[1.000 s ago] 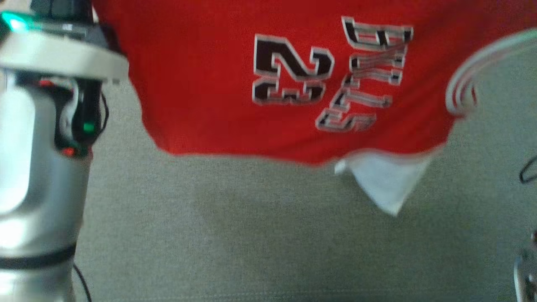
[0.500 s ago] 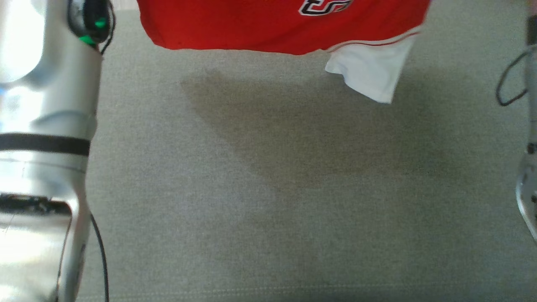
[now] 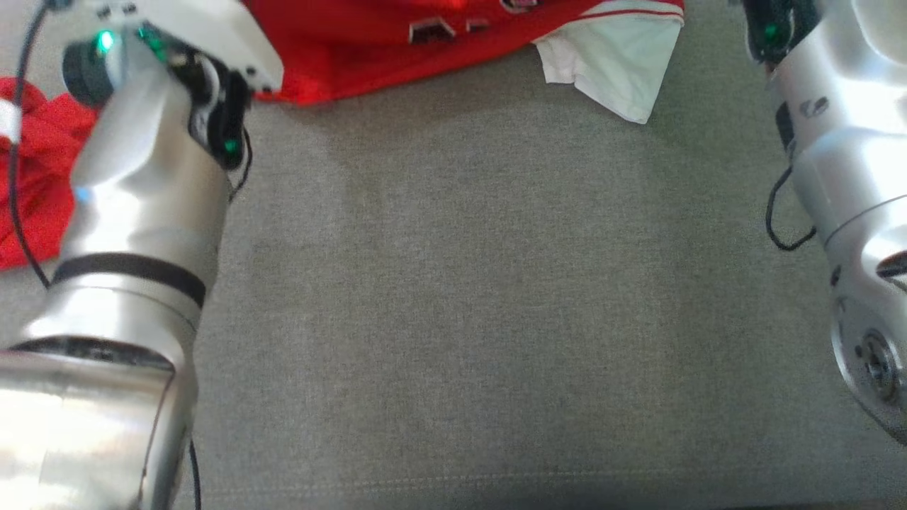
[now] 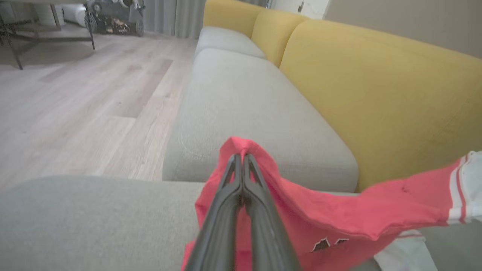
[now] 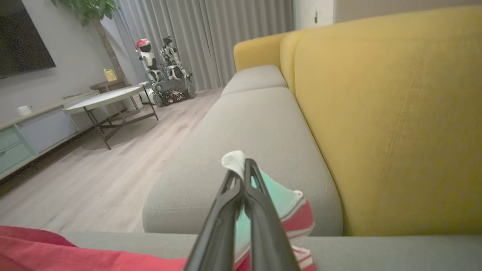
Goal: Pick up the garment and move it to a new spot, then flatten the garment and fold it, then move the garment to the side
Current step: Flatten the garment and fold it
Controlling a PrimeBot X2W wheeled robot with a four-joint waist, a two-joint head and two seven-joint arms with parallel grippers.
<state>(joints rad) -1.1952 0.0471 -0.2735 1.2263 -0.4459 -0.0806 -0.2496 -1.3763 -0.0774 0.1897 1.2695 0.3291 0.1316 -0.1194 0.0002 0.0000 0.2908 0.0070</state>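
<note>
— Where is the red jersey (image 3: 397, 49) now?
— Down from mid-air, its hem lying on the far side of the grey sofa seat (image 3: 460, 297).
— And the grips?
— Left pincer (image 4: 241, 156) pinches a red corner, right pincer (image 5: 243, 165) the white panel (image 3: 616, 64). Flattening likely follows.

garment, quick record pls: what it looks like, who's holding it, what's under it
garment: red jersey with dark lettering and a white part
left gripper: shut, pinching a red fold
right gripper: shut, pinching the white part
surface: grey seat cushion of a sofa with a yellow backrest
state: spread between both grippers, unfolded; contact with the cushion unclear
</note>
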